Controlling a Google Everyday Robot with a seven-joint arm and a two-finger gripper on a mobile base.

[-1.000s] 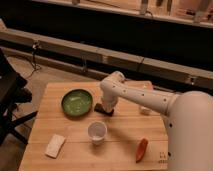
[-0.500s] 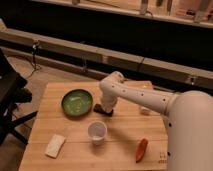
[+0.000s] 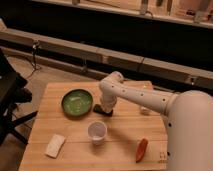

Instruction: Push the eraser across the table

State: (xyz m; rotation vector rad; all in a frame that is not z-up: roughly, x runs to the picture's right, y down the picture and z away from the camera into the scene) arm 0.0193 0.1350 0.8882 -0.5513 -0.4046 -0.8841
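Observation:
The eraser is a small flat black block on the light wooden table, just right of the green bowl. My white arm reaches in from the lower right and bends down over the table's middle. My gripper points down right at the eraser, touching or just above it. The gripper partly hides the eraser's right end.
A white cup stands in front of the eraser. A pale rectangular pad lies at the front left. An orange-red object lies at the front right. A small white object sits behind my arm at the right.
The gripper and the eraser stay at nearly the same place beside the bowl; the arm has shifted only slightly.

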